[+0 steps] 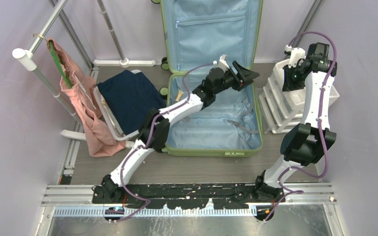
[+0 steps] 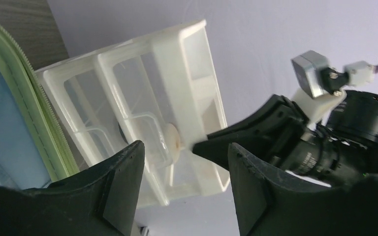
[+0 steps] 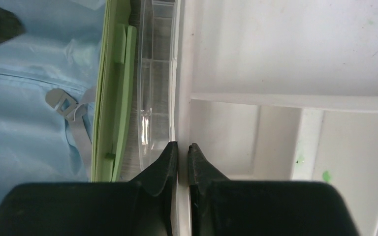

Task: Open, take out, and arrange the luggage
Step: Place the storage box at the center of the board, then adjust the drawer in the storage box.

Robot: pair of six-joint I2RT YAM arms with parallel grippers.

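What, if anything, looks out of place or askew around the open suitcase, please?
The pink garment hangs bunched and lopsided from the rack, apparently trailing to the floor. The luggage lies open; nothing looks spilled or damaged.

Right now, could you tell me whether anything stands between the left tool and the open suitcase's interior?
Nothing visible does. The left tool hangs open over the light-green suitcase, above its lower half, with only bare blue lining and a loose grey strap beneath it. The white drawer unit stands outside the rim, on the right arm's side.
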